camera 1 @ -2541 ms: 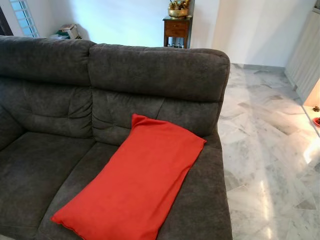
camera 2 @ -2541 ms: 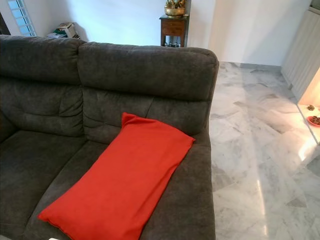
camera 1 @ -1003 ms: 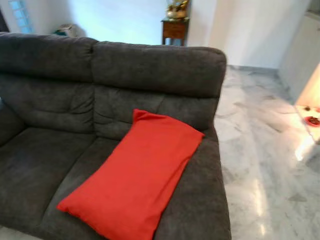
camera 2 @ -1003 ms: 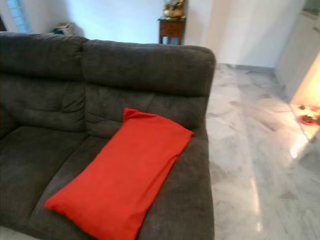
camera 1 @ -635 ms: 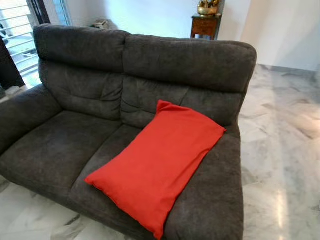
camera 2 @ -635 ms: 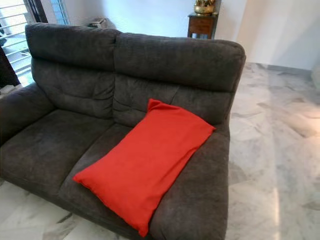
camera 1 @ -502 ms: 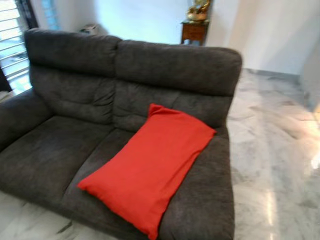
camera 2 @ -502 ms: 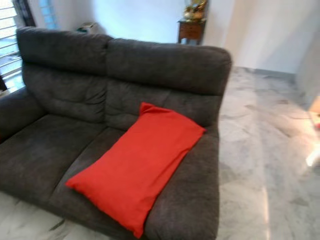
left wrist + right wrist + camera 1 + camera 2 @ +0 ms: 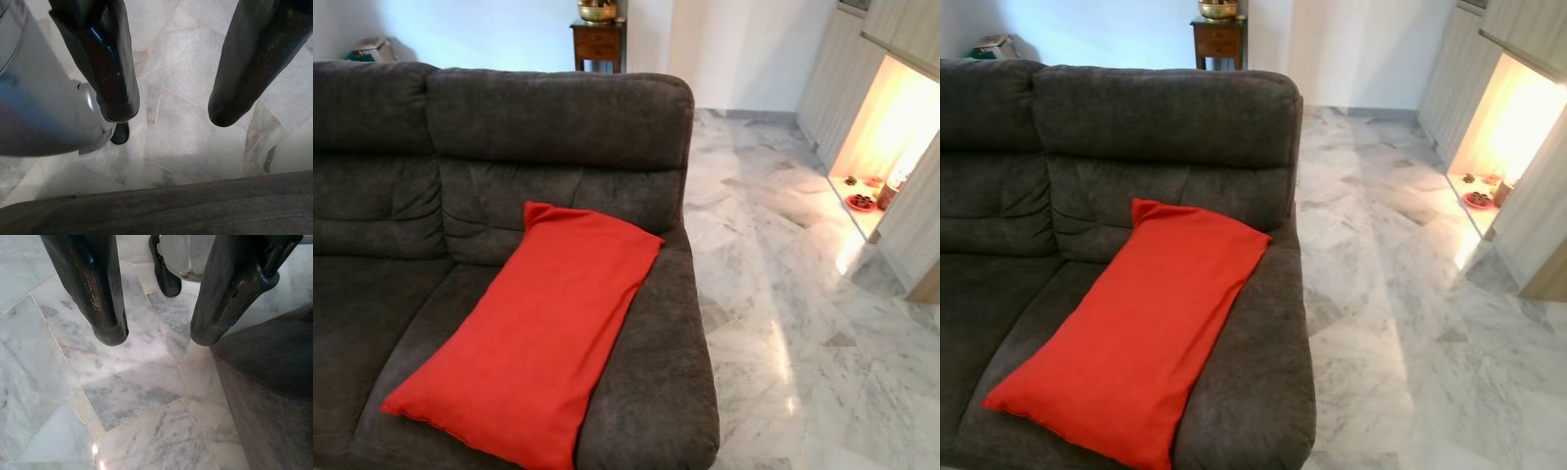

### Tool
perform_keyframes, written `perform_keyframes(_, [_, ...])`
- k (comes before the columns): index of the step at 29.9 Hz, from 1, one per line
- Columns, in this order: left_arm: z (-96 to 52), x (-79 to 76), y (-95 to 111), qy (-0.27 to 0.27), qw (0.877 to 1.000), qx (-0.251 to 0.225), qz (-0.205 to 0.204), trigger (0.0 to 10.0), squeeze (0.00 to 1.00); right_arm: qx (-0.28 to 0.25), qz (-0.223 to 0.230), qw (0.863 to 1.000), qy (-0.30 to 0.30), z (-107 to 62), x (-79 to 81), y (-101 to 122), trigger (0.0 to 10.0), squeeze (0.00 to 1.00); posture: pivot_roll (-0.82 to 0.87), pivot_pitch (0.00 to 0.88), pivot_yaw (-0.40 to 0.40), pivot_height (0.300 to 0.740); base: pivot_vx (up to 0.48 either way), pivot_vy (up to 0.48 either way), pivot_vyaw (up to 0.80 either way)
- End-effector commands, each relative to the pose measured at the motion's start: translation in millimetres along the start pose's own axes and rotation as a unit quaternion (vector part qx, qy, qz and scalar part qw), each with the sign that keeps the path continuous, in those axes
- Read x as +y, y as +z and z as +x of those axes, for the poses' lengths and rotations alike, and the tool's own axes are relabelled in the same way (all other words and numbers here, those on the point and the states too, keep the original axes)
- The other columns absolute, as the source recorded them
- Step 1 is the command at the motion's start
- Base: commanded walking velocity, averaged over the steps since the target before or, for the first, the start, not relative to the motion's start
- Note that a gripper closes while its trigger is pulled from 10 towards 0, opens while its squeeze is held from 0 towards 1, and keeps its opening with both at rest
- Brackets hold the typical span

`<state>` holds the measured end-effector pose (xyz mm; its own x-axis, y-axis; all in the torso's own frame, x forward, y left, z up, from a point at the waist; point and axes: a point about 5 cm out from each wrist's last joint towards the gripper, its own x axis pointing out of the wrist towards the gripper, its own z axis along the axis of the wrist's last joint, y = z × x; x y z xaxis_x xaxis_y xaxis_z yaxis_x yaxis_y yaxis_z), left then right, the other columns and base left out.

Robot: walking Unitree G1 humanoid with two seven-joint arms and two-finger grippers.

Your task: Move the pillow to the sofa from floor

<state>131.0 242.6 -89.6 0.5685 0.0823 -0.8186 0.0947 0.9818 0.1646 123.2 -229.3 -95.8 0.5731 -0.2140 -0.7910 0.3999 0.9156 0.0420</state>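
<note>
A long red pillow (image 9: 529, 333) lies slantwise on the right seat of the dark grey sofa (image 9: 558, 122), one end leaning on the backrest, the other near the seat's front edge. My left gripper (image 9: 168, 110) hangs open over the marble floor beside the sofa's base, nothing between its fingers. My right gripper (image 9: 156, 335) also hangs open above the marble, with the sofa's side close by.
White marble floor (image 9: 783, 323) stretches to the right of the sofa. A small wooden table (image 9: 597, 44) with a brass bowl stands behind the sofa. A lit low niche (image 9: 876, 166) with small red dishes sits in the cabinet wall at right.
The whole picture has shifted as the camera swung right: the sofa's left arm and the window are out of frame, and the lit niche at right has come in. The pillow stays put.
</note>
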Motion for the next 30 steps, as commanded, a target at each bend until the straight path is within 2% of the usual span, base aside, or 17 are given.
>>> perform_keyframes(1, [-1.9,3.2,-4.7,0.002,1.0,0.007,0.009,10.0,0.0,0.004,0.003,1.0,0.002,-0.6,1.2,-2.6,10.0,0.0,0.04,0.005,0.012,0.74,0.0,0.0,-0.77])
perform_keyframes(5, [1.8,4.7,18.0,0.007,0.998,-0.054,0.008,10.0,0.0,0.004,0.003,1.0,0.003,-0.5,1.9,-2.4,10.0,0.0,0.05,0.0,0.018,0.74,0.0,0.0,-0.78])
perform_keyframes(8, [2.2,7.8,54.1,0.029,0.986,-0.161,0.04,10.0,0.0,0.002,0.003,1.0,0.004,-0.4,2.6,-2.3,10.0,0.0,0.04,0.0,0.024,0.74,0.0,0.0,-0.77])
perform_keyframes(10, [-4.2,6.5,100.4,0.024,0.956,-0.289,0.04,10.0,0.0,0.001,0.003,1.0,0.006,-0.3,2.9,-1.7,10.0,0.0,0.05,0.0,0.023,0.74,0.0,0.0,-0.77])
perform_keyframes(11, [-4.2,6.5,100.4,0.024,0.956,-0.289,0.04,10.0,0.0,0.001,0.003,1.0,0.006,-0.3,2.9,-1.7,10.0,0.0,0.05,0.0,0.023,0.74,0.0,0.0,-0.77])
perform_keyframes(12, [-11.7,3.2,123.4,0.019,0.936,-0.348,0.047,10.0,0.0,0.001,0.003,1.0,0.007,-0.2,3.3,-1.5,10.0,0.0,0.06,0.003,0.022,0.74,0.0,0.0,-0.77])
perform_keyframes(13, [-19.7,0.4,137.8,0.018,0.92,-0.387,0.054,10.0,0.0,0.001,0.002,1.0,0.008,-0.1,3.9,-1.4,10.0,0.0,0.05,0.006,0.02,0.74,0.0,0.0,-0.77])
perform_keyframes(14, [-24.7,-1.6,144.3,0.017,0.912,-0.406,0.058,10.0,0.0,0.001,0.002,1.0,0.008,0.0,4.2,-1.4,10.0,0.0,0.05,0.006,0.02,0.74,0.0,0.0,-0.77])
perform_keyframes(16, [-30.8,-5.4,146.1,0.031,0.902,-0.426,0.054,10.0,0.0,0.001,0.002,1.0,0.011,0.1,5.3,-1.2,10.0,0.0,0.05,0.012,0.017,0.74,0.0,-0.223,-0.77])
perform_keyframes(18, [-31.5,-8.0,144.6,0.035,0.9,-0.43,0.056,10.0,0.0,0.0,0.003,1.0,0.012,0.2,5.9,-1.0,10.0,0.0,0.05,0.014,0.016,0.74,0.0,-0.446,-0.77])
perform_keyframes(22, [-40.3,-21.6,151.2,0.011,0.887,-0.457,0.065,10.0,0.0,0.001,0.0,1.0,0.013,0.3,5.7,-0.8,10.0,0.0,0.06,0.021,0.012,0.74,0.0,-0.21,-0.77])
perform_keyframes(30, [-44.5,-27.0,147.2,-0.001,0.893,-0.445,0.072,10.0,0.0,0.002,0.0,1.0,0.013,0.1,5.6,-1.5,10.0,0.0,0.06,0.027,0.013,0.74,0.0,0.0,-0.77])
